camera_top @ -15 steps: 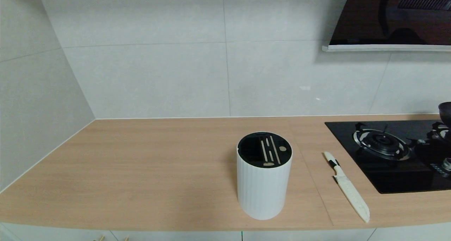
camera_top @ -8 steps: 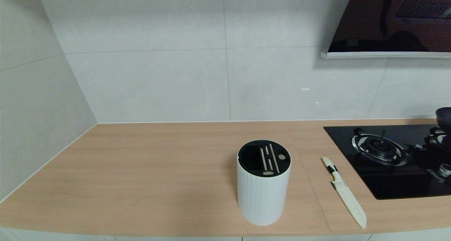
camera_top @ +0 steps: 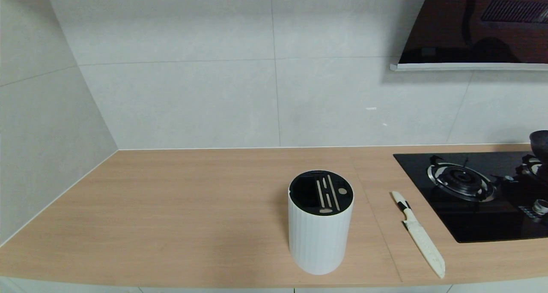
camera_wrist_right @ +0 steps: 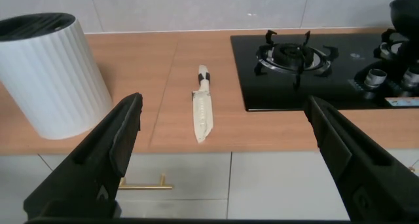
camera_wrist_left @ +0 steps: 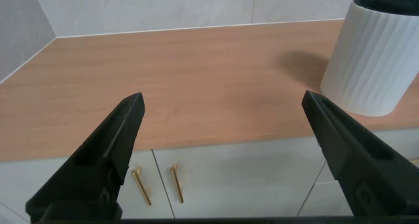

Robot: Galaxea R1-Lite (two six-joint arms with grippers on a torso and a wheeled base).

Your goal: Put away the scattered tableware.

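A cream-coloured knife (camera_top: 418,234) with a black band on its handle lies flat on the wooden counter (camera_top: 192,198), blade toward the front edge; it also lies ahead of my right gripper (camera_wrist_right: 222,119) as the knife (camera_wrist_right: 203,107). To its left stands a white ribbed holder (camera_top: 320,228) with a black slotted top, upright. My right gripper is open, held off the counter's front edge, facing knife and holder (camera_wrist_right: 51,76). My left gripper (camera_wrist_left: 222,112) is open too, in front of the counter edge, with the holder (camera_wrist_left: 371,54) off to one side.
A black gas hob (camera_top: 475,190) with burner grates sits at the counter's right, a dark pot (camera_top: 540,141) at its far edge. A range hood (camera_top: 475,27) hangs above. Tiled walls close the back and left. Cabinet doors with gold handles (camera_wrist_left: 157,185) lie below the counter.
The head camera tipped slightly between one second and half a second ago, so the whole scene shifted down. Since then nothing has moved; knife and holder stay in place.
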